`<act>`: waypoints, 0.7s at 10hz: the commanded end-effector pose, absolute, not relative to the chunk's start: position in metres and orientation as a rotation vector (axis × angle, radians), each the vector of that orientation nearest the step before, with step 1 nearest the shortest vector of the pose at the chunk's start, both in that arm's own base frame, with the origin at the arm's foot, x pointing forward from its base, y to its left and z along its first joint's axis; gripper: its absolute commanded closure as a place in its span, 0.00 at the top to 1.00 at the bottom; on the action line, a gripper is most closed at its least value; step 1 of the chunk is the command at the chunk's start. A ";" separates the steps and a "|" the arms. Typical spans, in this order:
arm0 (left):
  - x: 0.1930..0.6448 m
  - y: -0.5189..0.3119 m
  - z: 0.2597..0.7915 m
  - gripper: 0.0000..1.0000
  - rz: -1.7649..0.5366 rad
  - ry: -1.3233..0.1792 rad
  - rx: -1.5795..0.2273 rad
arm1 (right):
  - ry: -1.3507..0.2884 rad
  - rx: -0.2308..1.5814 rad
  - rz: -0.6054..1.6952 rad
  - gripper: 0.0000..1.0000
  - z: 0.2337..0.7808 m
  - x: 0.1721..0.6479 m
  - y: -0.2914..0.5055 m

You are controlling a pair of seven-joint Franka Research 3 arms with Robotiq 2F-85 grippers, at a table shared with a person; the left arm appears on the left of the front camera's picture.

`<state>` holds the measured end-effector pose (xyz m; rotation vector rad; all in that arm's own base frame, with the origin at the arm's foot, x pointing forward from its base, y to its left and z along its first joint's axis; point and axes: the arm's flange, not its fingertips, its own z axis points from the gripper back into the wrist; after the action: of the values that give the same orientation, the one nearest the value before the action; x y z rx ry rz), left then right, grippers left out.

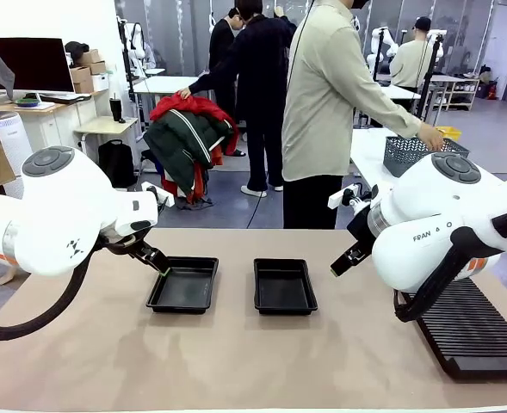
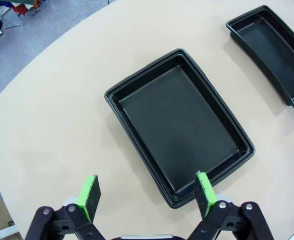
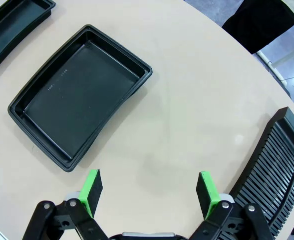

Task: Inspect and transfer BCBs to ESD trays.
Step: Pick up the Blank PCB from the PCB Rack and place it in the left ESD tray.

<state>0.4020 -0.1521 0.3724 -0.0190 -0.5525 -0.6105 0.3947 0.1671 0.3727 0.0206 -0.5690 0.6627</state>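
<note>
- Left ESD tray (image 1: 182, 285) and right ESD tray (image 1: 285, 286) sit side by side mid-table, floors bare; we judge nothing transferred yet.
- Left gripper (image 2: 147, 194): spread, empty, by the left ESD tray's far-left corner.
- Right gripper (image 3: 149, 192): spread, empty, between the right ESD tray and the slotted rack (image 1: 472, 331).

Both ESD trays (image 1: 184, 286) are plain black, the table (image 1: 236, 361) beige, the ribbed rack (image 1: 472, 335) black, the pads (image 2: 89, 196) of the left end effector (image 2: 147, 180) green.

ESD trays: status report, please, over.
Left gripper open, over edge of left tray. Right gripper open, over table between right tray and rack. Both trays empty. Nothing blocking.
</note>
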 end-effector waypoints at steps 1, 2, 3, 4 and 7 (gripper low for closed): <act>0.402 -0.154 0.384 1.00 -0.575 -0.529 -0.049 | -0.569 0.021 0.663 1.00 0.373 0.395 0.167; 0.401 -0.146 0.403 1.00 -0.548 -0.506 -0.058 | -0.574 0.091 0.607 1.00 0.392 0.388 0.167; 0.398 -0.153 0.415 1.00 -0.491 -0.501 -0.124 | -0.564 0.112 0.585 1.00 0.418 0.387 0.151; 0.397 -0.158 0.431 1.00 -0.456 -0.501 -0.162 | -0.571 0.130 0.575 1.00 0.437 0.386 0.145; 0.392 -0.155 0.490 1.00 -0.387 -0.501 -0.221 | -0.529 0.218 0.536 1.00 0.497 0.373 0.132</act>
<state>0.3941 -0.1563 0.4777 -0.1862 -0.5070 -0.4340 0.3743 0.1433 0.4805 0.1819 -0.5619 0.5267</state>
